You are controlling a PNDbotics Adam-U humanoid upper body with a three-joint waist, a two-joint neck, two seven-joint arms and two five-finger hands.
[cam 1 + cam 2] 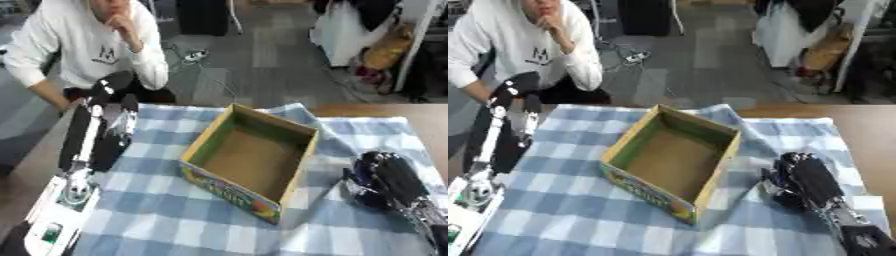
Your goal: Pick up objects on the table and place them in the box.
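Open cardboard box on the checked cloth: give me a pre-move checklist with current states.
1. Open cardboard box upright, mouth clear: ok, nothing covers it.
2. Box interior free: ok, only the bare brown floor shows.
3. Right hand clear of the box: ok, it sits on the blue-and-white checked cloth to the box's right, apart from the wall.
4. Right hand holding an object: cannot tell, fingers look curled but nothing shows in them.
5. Left hand position: ok, raised at the left edge.
6. Left hand open or shut: open.
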